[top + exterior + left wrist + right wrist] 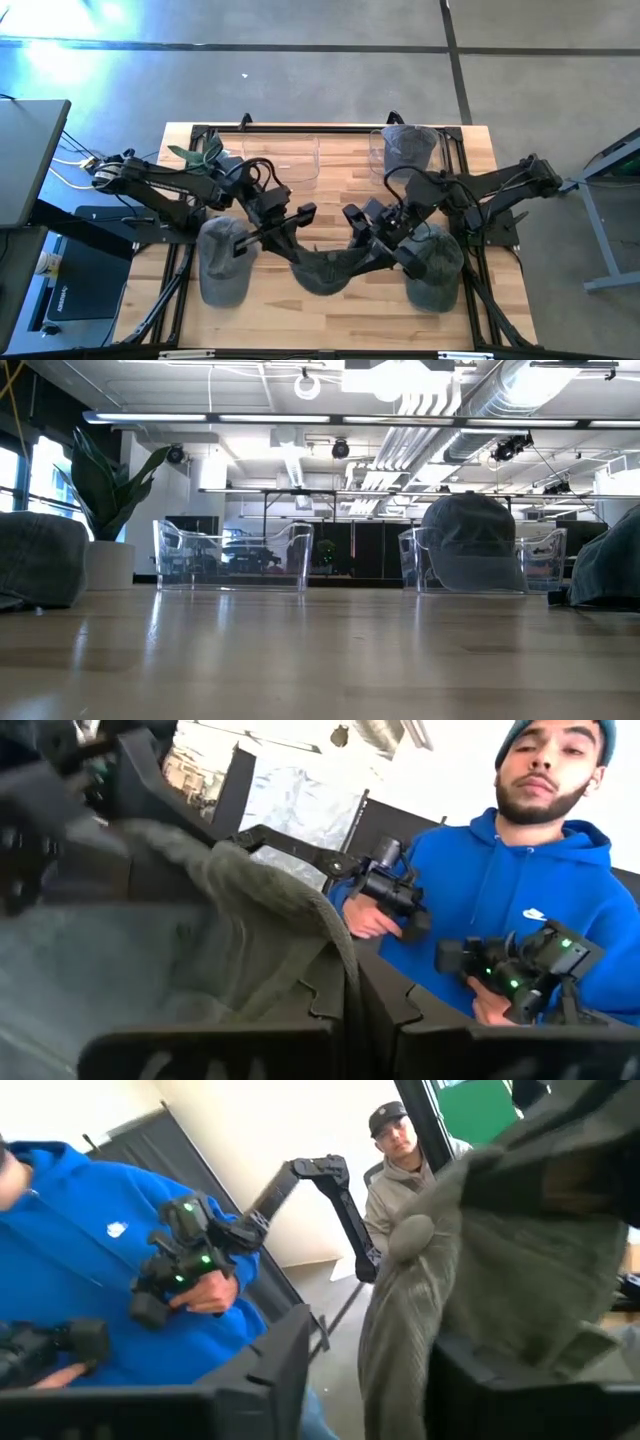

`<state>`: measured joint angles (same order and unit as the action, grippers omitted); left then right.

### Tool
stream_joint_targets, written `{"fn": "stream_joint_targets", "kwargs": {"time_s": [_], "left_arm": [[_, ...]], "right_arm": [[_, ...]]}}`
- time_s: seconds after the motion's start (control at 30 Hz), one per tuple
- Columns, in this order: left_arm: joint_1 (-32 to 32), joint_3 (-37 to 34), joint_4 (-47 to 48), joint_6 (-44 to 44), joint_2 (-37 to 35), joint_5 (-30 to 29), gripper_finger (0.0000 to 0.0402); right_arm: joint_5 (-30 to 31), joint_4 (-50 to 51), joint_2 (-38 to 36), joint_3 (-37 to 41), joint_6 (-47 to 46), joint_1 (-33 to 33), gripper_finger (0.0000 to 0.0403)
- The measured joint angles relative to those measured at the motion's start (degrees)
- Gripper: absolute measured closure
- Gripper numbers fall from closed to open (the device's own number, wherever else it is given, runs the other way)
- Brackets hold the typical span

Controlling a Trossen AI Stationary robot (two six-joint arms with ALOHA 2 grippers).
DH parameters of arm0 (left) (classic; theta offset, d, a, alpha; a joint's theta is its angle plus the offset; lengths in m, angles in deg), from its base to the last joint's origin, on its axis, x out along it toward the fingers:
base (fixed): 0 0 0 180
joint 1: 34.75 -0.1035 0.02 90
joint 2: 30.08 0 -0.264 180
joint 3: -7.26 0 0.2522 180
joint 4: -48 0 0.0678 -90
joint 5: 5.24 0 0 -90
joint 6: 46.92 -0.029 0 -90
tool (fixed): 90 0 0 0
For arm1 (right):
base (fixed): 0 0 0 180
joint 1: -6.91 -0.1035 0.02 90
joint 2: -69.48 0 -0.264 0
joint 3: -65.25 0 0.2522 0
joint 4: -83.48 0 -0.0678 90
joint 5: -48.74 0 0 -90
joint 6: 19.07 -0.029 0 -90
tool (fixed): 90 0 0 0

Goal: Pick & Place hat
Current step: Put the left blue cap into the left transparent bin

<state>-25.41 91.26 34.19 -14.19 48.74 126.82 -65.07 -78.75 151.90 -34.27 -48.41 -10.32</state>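
A dark grey hat (325,268) hangs above the table's middle between my two grippers, too high for the low view. My left gripper (297,243) is shut on its left side; in the left wrist view the hat's cloth (230,930) runs down to the closed fingers. My right gripper (368,250) is at the hat's right side, its fingers apart, with a strip of the hat's cloth (395,1330) hanging between them. Both grippers point roughly level, toward each other. My left gripper pinches an edge of the hat's cloth (335,955) between its two fingers, coming about level from the table's left. The hat is lifted clear of the table and sags slack away from the fingers. My right gripper's fingers stand apart around the hat's other side. The cloth lies against one finger (480,1370), and I cannot tell whether the other finger touches it.
Grey hats lie on the table at the left (224,262) and right (437,265). Two clear bins stand at the far edge: the left one (285,158) holds no hat, the right one holds a grey hat (470,545). A potted plant (105,510) stands far left. People stand beyond the near edge.
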Motion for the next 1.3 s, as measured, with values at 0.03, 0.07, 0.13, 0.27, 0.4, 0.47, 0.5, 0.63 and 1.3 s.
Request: {"fn": "stream_joint_targets", "kwargs": {"time_s": [0.03, 0.07, 0.13, 0.27, 0.4, 0.47, 0.5, 0.63, 1.3], "left_arm": [[0.00, 0.00, 0.39, -0.04, 0.00, -0.23, 0.0399], [0.00, 0.00, 1.01, -0.05, 0.00, -0.44, 0.0398], [0.02, 0.00, 1.95, -0.11, 0.00, -0.90, 0.0398], [0.02, 0.00, 2.77, -0.13, 0.00, -2.25, 0.0400], [0.02, 0.00, 2.77, -0.13, 0.00, -3.00, 0.0400], [0.02, 0.00, 3.33, -0.13, 0.00, -3.58, 0.0400], [0.02, 0.00, 3.74, -0.24, 0.00, -3.69, 0.0400], [0.02, -0.07, 4.35, -1.31, -0.71, -3.70, 0.0401], [0.04, -0.05, 15.62, -7.03, -0.36, -13.56, 0.0179]], "right_arm": [[0.10, 0.18, 0.32, 0.00, 0.60, 0.00, 0.0247], [0.30, 0.10, 0.73, 0.00, 0.87, -0.02, 0.0237], [0.36, 0.80, 0.88, 0.02, 0.84, -0.45, 0.0229], [2.03, 4.50, 0.80, 0.02, 1.46, -1.22, 0.0266], [4.01, 8.02, 0.82, 0.02, 2.35, -1.60, 0.0352], [4.22, 9.52, 0.82, 0.02, 3.67, -1.60, 0.0388], [4.19, 9.98, 0.82, 0.02, 4.11, -1.60, 0.0394], [3.97, 7.92, 0.82, 0.02, 3.89, -1.68, 0.0381], [4.03, 9.66, 0.75, -0.02, -1.40, 3.04, 0.0396]]}}
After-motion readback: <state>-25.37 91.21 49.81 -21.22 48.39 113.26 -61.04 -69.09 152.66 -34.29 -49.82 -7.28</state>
